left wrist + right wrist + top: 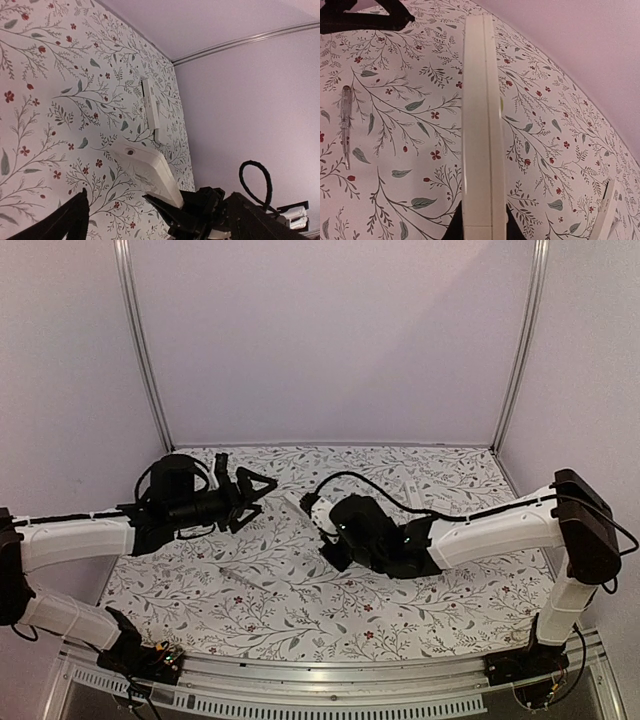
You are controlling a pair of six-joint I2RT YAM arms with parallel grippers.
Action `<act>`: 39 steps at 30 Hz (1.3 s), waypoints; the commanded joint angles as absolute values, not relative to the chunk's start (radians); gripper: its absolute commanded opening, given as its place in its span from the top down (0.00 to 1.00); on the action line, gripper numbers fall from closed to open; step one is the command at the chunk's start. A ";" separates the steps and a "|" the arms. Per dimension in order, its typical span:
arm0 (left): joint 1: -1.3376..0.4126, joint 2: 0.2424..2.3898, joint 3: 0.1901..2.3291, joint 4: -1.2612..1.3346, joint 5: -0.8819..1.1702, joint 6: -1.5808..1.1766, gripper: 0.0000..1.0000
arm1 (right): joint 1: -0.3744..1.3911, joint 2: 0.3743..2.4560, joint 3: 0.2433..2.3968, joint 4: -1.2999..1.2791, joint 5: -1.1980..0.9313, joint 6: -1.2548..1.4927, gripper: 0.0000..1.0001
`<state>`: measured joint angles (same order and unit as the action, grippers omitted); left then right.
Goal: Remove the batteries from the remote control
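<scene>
Left gripper (247,487) hovers at mid-left of the top view, jaws spread wide and holding nothing, its tips aimed at the remote (300,505) just to its right. A clear stick (345,120) lies on the floral cloth (300,590) lower in the frame, apart from both arms.

At centre, the right gripper (481,226) is clamped on the remote's near end. Its wrist view shows the remote edge-on, with the long axis running straight up the frame, the free end toward the left gripper and a seam down the side. Whether that free end touches the cloth you cannot tell.

You see no batteries; they probably sit inside, behind the cover. Expect a light, stiff, smooth plastic shell that may twist in a pinch, so take it across its narrow sides and work the cover at the seam. The cells should be small, hard and apt to roll.

A second remote (150,102) lies flat on the cloth farther right.
</scene>
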<state>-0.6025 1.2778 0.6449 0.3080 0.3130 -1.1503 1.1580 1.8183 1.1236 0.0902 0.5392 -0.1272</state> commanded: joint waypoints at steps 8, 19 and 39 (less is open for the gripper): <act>-0.562 1.146 0.802 0.066 0.510 -0.333 0.03 | 0.737 1.598 1.020 0.117 -0.702 0.136 1.00; -0.616 1.358 0.992 -0.099 0.784 -0.120 0.02 | 0.698 1.602 1.119 -0.134 -1.060 0.063 1.00; -0.681 1.529 1.065 -0.046 0.998 -0.199 0.83 | 0.698 1.622 1.162 -0.227 -1.056 0.014 1.00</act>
<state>-0.6701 1.5028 1.0332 -0.0544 0.9295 -0.1875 0.6994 1.6245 1.1271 -0.2203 -1.0367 0.0299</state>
